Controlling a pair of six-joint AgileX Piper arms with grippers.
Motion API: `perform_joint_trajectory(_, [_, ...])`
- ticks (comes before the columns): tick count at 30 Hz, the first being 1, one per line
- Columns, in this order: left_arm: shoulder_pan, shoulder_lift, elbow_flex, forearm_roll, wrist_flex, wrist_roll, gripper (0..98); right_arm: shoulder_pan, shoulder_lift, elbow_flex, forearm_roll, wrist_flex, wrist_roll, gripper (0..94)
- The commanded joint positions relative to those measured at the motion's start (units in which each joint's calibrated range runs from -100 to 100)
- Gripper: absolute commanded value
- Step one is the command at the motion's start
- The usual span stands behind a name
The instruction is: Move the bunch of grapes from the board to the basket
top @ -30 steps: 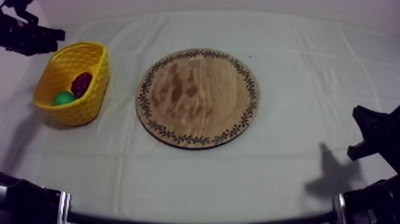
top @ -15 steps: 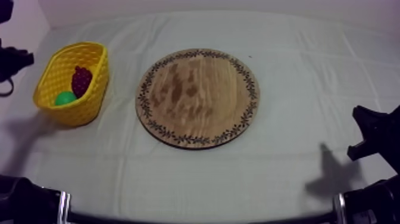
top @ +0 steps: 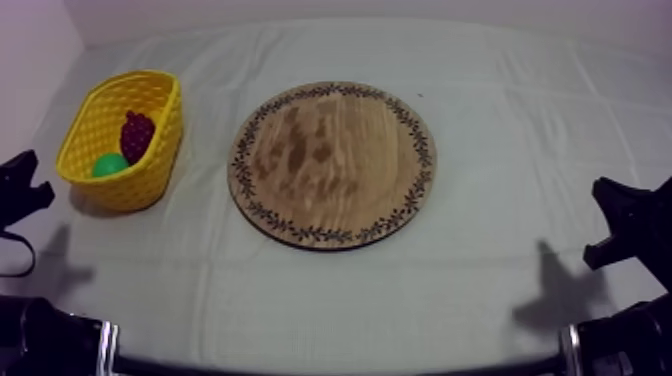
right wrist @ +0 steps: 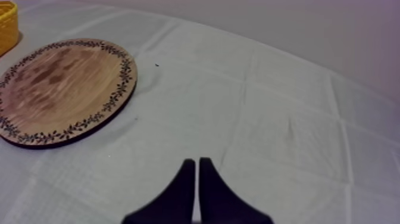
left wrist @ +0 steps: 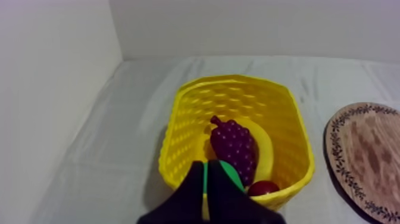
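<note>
So, left gripper first: its two black fingers are pressed together into a narrow wedge, clenched on nothing. In the top view the left gripper sits out at the left edge of the surface, a bit apart from the yellow woven-look plastic basket, with a strip of cloth between them.

The bunch of dark purple toy grapes is lying inside the basket, leaning on a yellow toy banana. A green toy fruit and a small red fruit are tucked against the near wall. From above, the grapes sit mid-basket with the green fruit beside them. A white wall runs close along the basket's left side, so that side looks tight.

The right gripper is closed up too, nothing in it, low at the right edge. A wide stretch of grey-white cloth lies between it and the round wooden board with a leafy patterned rim, which sits near the basket without touching it.
</note>
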Motion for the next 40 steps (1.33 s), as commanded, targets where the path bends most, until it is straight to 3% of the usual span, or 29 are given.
perform_joint_trajectory(1, [-0.15, -5.59, 3.26, -0.08, -0.27, -0.03, 0.0, -0.02, -0.01, -0.03, 0.01, 0.00, 0.00, 0.4])
perform_joint_trajectory(10, [-0.62, -11.36, 9.62, -0.17, -1.60, -0.90, 0.0, -0.02, -0.01, -0.03, 0.01, 0.00, -0.02, 0.4])
perform_joint_trajectory(14, [-0.98, -11.68, 11.01, 0.93, -2.25, -1.62, 0.0, 0.03, -0.01, -0.03, 0.01, 0.00, -0.03, 0.4])
perform_joint_trajectory(23, [-1.15, -11.77, 11.73, 1.53, -6.46, -0.54, 0.0, 0.01, -0.01, -0.03, 0.01, 0.00, -0.01, 0.4])
perform_joint_trajectory(40, [-1.51, -11.77, 11.76, 1.38, -6.97, 0.81, 0.0, -0.02, -0.01, -0.03, 0.01, 0.00, -0.05, 0.4])
